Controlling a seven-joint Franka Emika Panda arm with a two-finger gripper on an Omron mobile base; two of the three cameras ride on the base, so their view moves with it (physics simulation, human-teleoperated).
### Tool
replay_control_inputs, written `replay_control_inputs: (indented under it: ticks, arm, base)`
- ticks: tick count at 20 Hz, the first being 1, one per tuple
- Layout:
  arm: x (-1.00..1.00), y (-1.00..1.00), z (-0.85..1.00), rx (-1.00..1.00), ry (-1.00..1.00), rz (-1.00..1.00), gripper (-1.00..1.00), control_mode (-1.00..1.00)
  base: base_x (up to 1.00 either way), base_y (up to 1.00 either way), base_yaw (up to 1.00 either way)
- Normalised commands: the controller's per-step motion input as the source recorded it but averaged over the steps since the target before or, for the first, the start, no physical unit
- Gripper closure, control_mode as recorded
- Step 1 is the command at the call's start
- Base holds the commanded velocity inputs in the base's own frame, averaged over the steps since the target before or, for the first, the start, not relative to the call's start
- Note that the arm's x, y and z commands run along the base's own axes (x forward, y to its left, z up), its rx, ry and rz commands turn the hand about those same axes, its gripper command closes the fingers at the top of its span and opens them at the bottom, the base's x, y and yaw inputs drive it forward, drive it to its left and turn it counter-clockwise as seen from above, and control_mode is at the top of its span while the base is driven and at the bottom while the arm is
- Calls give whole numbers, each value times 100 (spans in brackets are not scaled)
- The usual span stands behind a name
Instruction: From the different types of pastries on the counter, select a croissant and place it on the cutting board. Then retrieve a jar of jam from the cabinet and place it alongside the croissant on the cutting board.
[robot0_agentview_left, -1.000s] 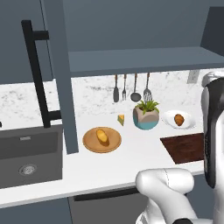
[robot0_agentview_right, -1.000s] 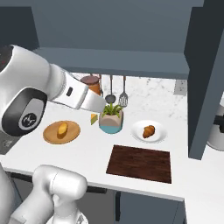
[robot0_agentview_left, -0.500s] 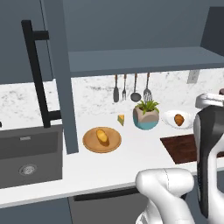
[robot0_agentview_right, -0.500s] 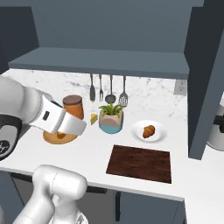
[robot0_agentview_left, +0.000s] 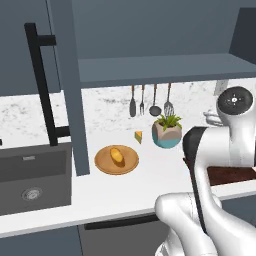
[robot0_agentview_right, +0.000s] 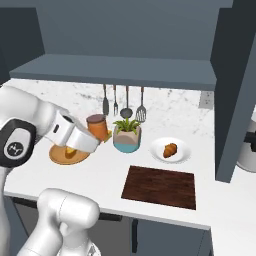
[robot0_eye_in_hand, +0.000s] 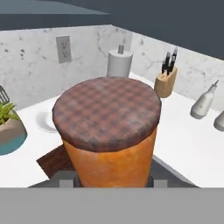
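Tool (robot0_agentview_right: 92, 139) clamped on the jar of jam (robot0_agentview_right: 97, 127), held upright above the counter (robot0_agentview_right: 100, 175) left of the potted plant (robot0_agentview_right: 126, 136) — carried toward the cutting board (robot0_agentview_right: 160, 186), beside which the croissant (robot0_agentview_right: 170, 149) sits on its white plate (robot0_agentview_right: 182, 155)

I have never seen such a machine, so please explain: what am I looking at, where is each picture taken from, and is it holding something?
It is a white robot arm in a simulated kitchen. Two pictures come from cameras on its base, behind the arm on its left and right; the third comes from a camera on its hand.

On the counter lie a dark cutting board, a white plate with a brown pastry, a round wooden plate with a yellow pastry, a cheese wedge and a potted plant. Utensils hang on the wall behind.

The pincer is shut on an orange jar with a checked lid, carried in the air above the counter. The board is bare.
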Motion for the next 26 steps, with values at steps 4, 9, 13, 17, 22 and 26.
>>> replay_control_inputs:
  ticks: [4,9,13,17,22,26]
  arm:
    - [18,-19,-36,-10,9,-41,100,-100]
    - [9,-2,-33,-2,1,-38,100,-100]
    - [42,0,-18,0,-1,-28,100,-100]
    - [79,1,-21,0,-3,-5,100,-100]
    - [73,0,-45,0,-4,0,100,-100]
    - [48,0,-34,2,-11,0,100,-100]
  base:
    - [0,0,0]
    - [0,0,0]
    - [0,0,0]
    - [0,0,0]
    - [0,0,0]
    - [0,0,0]
